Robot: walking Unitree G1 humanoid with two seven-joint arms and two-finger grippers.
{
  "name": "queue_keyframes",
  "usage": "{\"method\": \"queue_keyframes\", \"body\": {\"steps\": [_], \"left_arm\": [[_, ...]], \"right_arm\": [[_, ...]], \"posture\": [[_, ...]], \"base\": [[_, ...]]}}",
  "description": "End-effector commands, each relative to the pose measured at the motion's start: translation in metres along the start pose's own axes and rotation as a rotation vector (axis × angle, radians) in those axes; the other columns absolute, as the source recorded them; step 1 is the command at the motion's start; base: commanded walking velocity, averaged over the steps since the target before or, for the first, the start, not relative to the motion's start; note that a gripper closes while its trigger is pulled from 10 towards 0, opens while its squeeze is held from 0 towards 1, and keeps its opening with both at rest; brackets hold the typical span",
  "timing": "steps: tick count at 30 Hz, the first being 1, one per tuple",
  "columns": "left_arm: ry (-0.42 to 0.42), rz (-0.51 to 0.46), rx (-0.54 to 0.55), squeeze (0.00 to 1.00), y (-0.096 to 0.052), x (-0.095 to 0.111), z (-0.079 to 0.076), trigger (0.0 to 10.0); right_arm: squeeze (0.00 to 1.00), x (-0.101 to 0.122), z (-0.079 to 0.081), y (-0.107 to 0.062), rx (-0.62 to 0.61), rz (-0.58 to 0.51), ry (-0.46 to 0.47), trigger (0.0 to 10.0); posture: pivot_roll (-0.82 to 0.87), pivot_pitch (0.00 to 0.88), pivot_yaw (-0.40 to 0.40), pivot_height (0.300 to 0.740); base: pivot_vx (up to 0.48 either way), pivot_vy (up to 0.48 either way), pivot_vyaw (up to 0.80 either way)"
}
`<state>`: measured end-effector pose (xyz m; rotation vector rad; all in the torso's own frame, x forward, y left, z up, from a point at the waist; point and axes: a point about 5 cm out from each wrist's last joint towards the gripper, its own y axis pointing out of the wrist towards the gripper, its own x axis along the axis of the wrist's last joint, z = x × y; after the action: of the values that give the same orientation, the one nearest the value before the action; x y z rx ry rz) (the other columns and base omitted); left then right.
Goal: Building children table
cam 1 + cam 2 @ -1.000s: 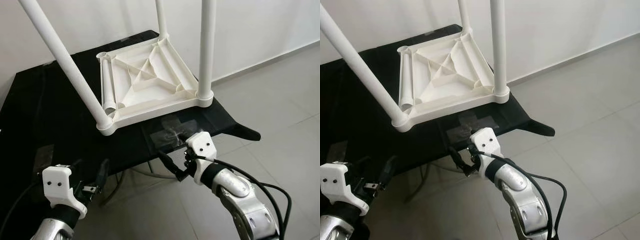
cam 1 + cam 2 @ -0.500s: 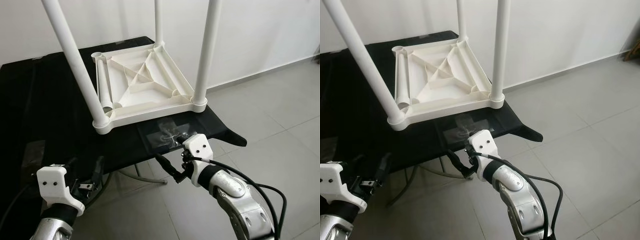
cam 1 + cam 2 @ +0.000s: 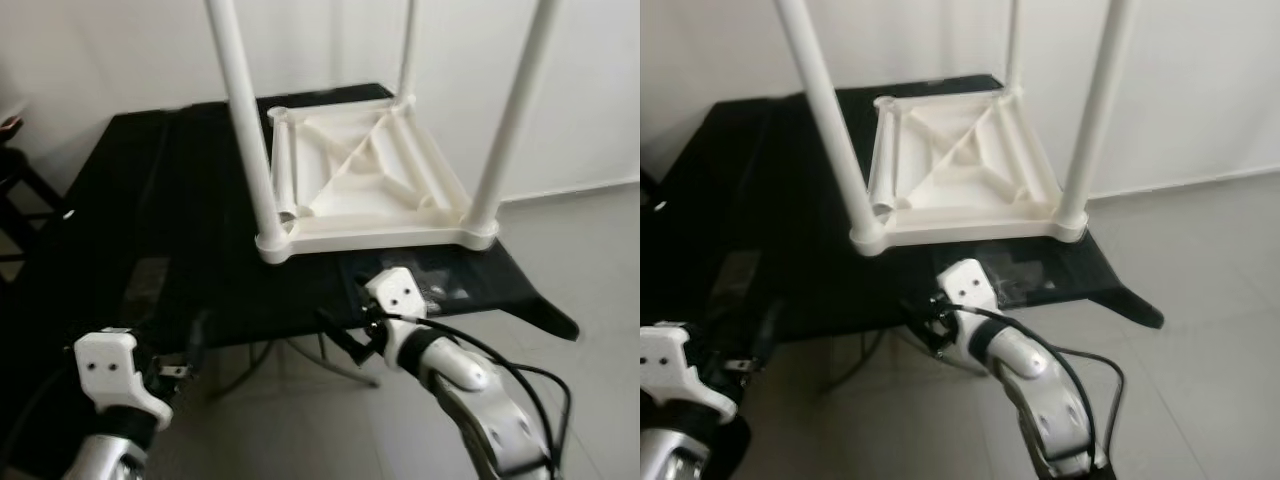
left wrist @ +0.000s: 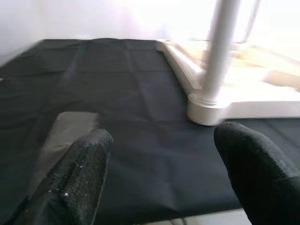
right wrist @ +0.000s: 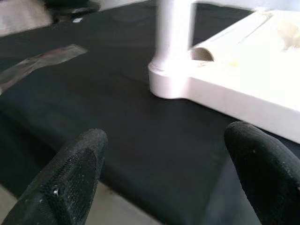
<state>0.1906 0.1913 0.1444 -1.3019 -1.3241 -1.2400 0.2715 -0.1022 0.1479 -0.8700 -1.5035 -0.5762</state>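
From your head camera, a white children's table [image 3: 375,185] lies upside down on a black-draped surface [image 3: 160,200], three legs standing upward. Your left gripper [image 3: 190,345] and right gripper [image 3: 345,340] hover low at the surface's near edge. Your left wrist view shows its fingers [image 4: 82,176] spread apart, facing a table leg [image 4: 220,51]. Your right wrist view shows fingers [image 5: 70,176] likewise parted, gripping nothing, before the table's corner.

Your head camera swung left; the upturned white plastic children's table [image 3: 370,180] on the black cloth-covered table [image 3: 170,220] didn't move, but both arms did.
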Motion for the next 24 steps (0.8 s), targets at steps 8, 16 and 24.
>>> {"method": "queue_keyframes", "body": {"steps": [8,16,24], "left_arm": [[0.021,0.024,-0.033,0.00,0.0006,-0.0052,-0.0034,10.0],[0.011,0.023,-0.035,0.00,0.0025,-0.0066,-0.0046,10.0],[0.003,0.024,-0.034,0.00,0.0024,-0.0084,-0.0048,10.0]], "right_arm": [[0.00,0.0012,0.0005,0.0018,0.017,-0.022,0.006,10.0],[0.00,0.0002,-0.0014,0.0032,0.023,-0.022,0.003,10.0],[0.00,-0.0016,-0.0013,0.0031,0.036,-0.016,0.002,10.0]], "posture": [[-0.07,0.099,0.012,0.740],[-0.07,0.096,0.009,0.740],[-0.07,0.089,0.007,0.740]], "base": [[0.000,-0.299,0.00],[0.000,-0.467,0.00],[0.000,-0.465,0.00]]}}
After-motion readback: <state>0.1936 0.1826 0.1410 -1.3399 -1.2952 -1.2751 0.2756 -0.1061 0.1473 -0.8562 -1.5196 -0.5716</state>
